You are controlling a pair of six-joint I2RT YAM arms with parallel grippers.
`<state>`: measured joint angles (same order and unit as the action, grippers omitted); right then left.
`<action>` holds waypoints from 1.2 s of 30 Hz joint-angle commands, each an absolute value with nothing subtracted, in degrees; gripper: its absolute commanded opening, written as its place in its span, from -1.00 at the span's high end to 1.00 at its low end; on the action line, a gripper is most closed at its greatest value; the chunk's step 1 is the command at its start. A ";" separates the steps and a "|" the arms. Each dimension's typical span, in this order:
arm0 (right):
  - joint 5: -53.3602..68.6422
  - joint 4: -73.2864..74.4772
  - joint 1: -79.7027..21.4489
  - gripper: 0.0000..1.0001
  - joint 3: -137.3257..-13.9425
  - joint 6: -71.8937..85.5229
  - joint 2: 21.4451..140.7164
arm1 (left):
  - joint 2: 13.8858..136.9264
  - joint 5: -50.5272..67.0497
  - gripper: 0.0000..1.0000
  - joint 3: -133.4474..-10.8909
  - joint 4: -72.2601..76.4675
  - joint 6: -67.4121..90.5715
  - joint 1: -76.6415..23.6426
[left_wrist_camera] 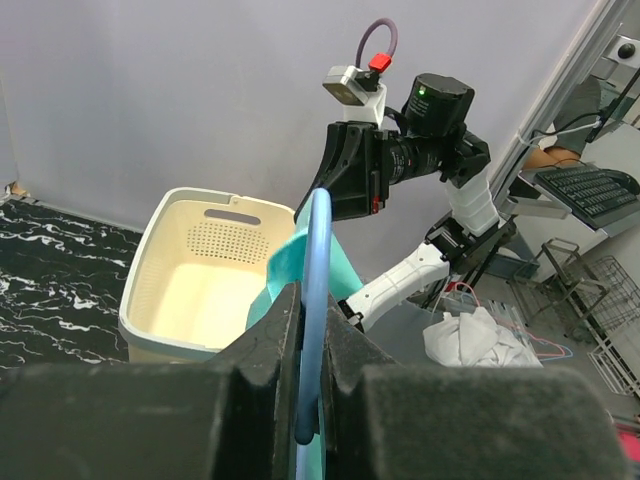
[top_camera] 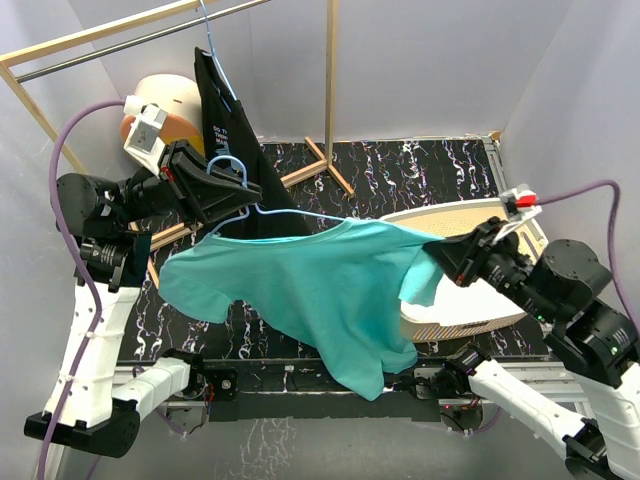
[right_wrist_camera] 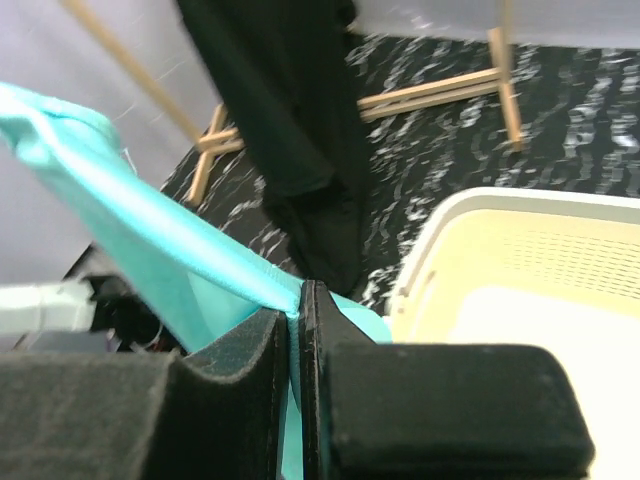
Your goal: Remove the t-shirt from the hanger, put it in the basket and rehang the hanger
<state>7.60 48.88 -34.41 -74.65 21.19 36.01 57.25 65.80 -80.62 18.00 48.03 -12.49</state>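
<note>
While the left gripper (top_camera: 232, 192) clamps the blue hanger (left_wrist_camera: 316, 300), we record the teal t-shirt (top_camera: 300, 290) stretched left to right above the black marbled table (top_camera: 420, 170), its right end pinched by the right gripper (top_camera: 445, 252) at the cream basket (top_camera: 450, 208); only the left wrist view shows a keyboard (left_wrist_camera: 590, 190) beyond

Bright, even, diffuse light; soft shadows. Top view sharp. Wrist views: jaws defocused; right wrist background blurred.
</note>
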 commanded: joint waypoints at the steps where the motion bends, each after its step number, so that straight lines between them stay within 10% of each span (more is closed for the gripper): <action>1: -13.67 51.28 -34.37 0.84 -78.75 24.18 31.78 | 54.67 63.65 1.00 -80.87 16.07 45.60 -12.29; 19: -25.42 61.83 -34.62 0.84 -73.69 30.73 27.01 | 54.79 61.33 1.00 -87.10 10.05 41.41 -12.27; 32: 42.49 38.47 -34.45 0.82 -69.38 21.73 41.32 | 55.66 61.15 1.00 -82.76 8.60 39.43 -12.30; 36: 40.28 39.16 -34.45 0.33 -73.21 18.43 42.84 | 56.12 60.22 1.00 -83.15 4.31 36.06 -12.28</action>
<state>32.91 43.88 -34.72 -68.93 22.92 42.78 56.07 61.78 -82.65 7.46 39.35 -12.53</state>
